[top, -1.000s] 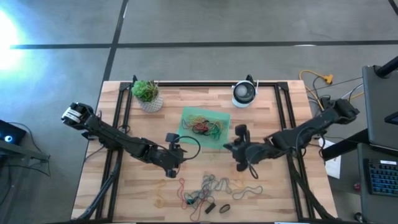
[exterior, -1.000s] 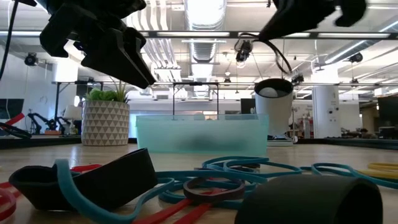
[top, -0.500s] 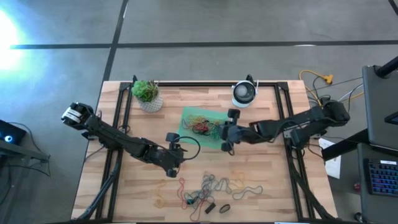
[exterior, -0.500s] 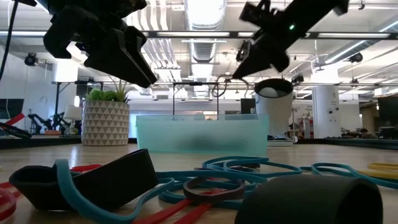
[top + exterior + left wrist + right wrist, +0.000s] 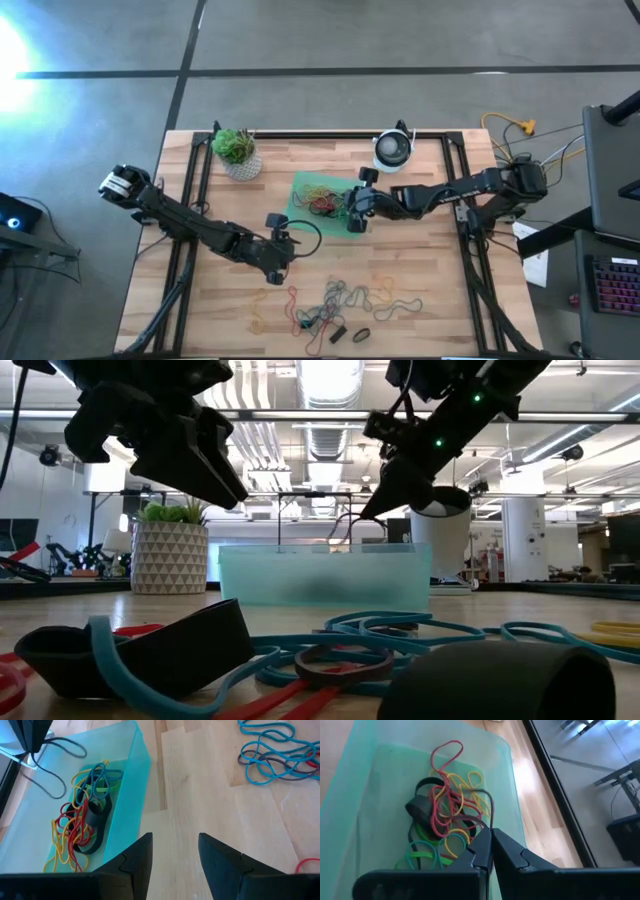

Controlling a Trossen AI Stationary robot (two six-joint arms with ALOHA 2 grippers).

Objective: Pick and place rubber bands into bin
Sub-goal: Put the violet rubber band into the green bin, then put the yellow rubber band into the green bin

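Note:
The bin (image 5: 300, 190) is a translucent green tray at the table's middle, with several coloured rubber bands (image 5: 447, 815) lying in it. More loose rubber bands (image 5: 345, 298) lie on the wood near the front edge. My right gripper (image 5: 350, 218) hangs over the bin's right part, shut on a thin dark rubber band (image 5: 347, 528). My left gripper (image 5: 175, 847) stands open above bare wood just in front of the bin's near wall (image 5: 131, 795), touching nothing. My right gripper pinches the thin dark band (image 5: 490, 822) between its two shut fingertips, on one short stretch of the loop. The fingers slant down from the table's right side. The band hangs slack below them as an open loop (image 5: 55, 755) over the bin's inside, clear of the table.
A small white pot with a green plant (image 5: 238, 155) stands at the far left, and a round white and dark device (image 5: 393, 150) at the far middle. Black frame rails (image 5: 455, 190) run along both table sides. Wide dark bands (image 5: 150, 650) lie among the loose ones.
My right gripper, still shut on the dark band, has swung from the wood right of the loose pile toward the far edge and leftward. It has come over the bin and sunk lower, so the band's loop now hangs just above the bin's rim.

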